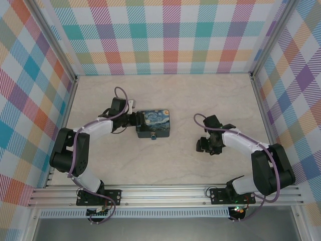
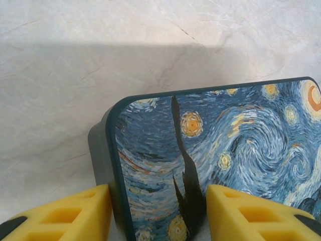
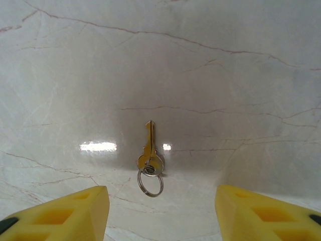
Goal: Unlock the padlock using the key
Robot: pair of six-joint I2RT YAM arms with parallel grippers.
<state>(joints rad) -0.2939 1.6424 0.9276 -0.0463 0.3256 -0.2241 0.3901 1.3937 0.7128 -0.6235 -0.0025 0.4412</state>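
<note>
left jaws: spread, set over a corner of the painted tin; one yellow finger beside its wall, the other above its lid.
right jaws: spread, low over the bench.
key: flat on the bench, ring attached, just ahead of the right jaws, well right of the tin.
padlock: small, blue, at the tin's edge nearest the arm bases.

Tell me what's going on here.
Two robot arms are setting up to unlock a padlock. The left gripper straddles a corner of the Starry Night tin; the small blue padlock sits at the tin's front edge. The right gripper hovers open over the key, which lies untouched on the table with its ring.
</note>
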